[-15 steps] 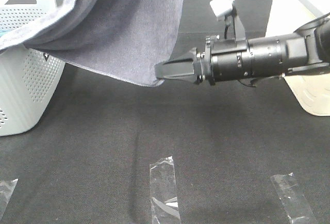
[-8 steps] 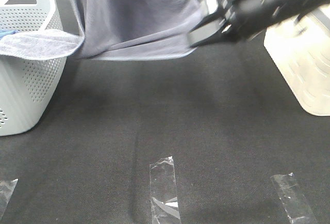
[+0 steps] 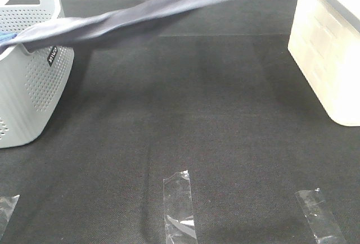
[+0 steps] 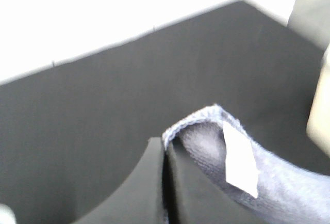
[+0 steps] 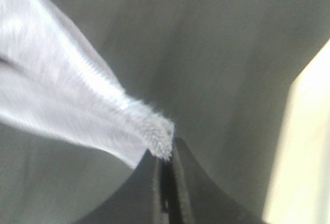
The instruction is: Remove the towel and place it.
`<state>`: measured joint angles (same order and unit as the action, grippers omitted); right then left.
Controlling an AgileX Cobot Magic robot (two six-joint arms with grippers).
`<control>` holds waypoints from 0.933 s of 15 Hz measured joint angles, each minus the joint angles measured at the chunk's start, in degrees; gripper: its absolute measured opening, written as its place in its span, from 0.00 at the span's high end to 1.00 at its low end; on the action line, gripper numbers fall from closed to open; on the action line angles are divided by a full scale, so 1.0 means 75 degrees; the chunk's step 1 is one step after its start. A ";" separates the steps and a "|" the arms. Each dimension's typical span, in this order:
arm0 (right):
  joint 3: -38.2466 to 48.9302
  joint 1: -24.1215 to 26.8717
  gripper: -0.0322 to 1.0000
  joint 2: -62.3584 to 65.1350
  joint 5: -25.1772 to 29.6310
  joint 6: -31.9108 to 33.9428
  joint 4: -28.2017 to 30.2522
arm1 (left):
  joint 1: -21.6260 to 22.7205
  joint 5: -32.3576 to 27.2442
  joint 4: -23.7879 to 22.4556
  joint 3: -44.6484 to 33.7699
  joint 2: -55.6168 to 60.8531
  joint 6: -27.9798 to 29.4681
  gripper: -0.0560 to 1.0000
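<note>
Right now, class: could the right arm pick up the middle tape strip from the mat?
Probably not yet. Nothing on the mat blocks the middle tape strip, but the right gripper is shut on a corner of the towel, so its jaws are occupied.

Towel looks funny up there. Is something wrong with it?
The towel hangs stretched in mid-air, one end trailing over the rim of the basket, instead of lying flat. That is because the left gripper and the right gripper each pinch a bit of it. Nothing looks torn or spilled.
</note>
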<state>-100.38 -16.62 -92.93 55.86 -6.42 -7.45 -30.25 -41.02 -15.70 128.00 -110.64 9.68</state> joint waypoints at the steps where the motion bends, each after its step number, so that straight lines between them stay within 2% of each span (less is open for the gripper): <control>1: -0.0267 0.0000 0.97 0.0000 0.0008 0.0000 0.0084 | 0.0000 0.0214 0.0008 0.0000 0.0206 0.0000 0.95; 2: -0.0901 0.0000 0.97 0.0000 0.0038 0.0008 0.0275 | 0.0000 0.0359 -0.0023 0.0000 0.0474 0.0008 0.95; 5: -0.1856 0.0000 0.97 0.0000 0.0038 0.0008 0.0688 | 0.0000 0.0512 -0.0359 0.0000 0.1062 0.0008 0.95; 7: -0.2361 0.0000 0.97 0.0008 -0.0038 -0.0008 0.1375 | 0.0000 0.0581 -0.0741 0.0000 0.1482 0.0008 0.95; 10: -0.2536 0.0000 0.97 0.0008 -0.0191 -0.0015 0.1589 | 0.0000 0.0588 -0.0756 0.0000 0.1650 0.0008 0.95; 14: -0.2536 0.0000 0.97 -0.0199 0.0199 -0.0023 0.1536 | 0.0000 -0.0260 -0.0978 0.0000 0.1222 0.0000 0.95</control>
<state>-119.40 -16.62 -94.42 57.35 -6.59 4.07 -30.25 -42.97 -23.03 128.00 -101.47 9.68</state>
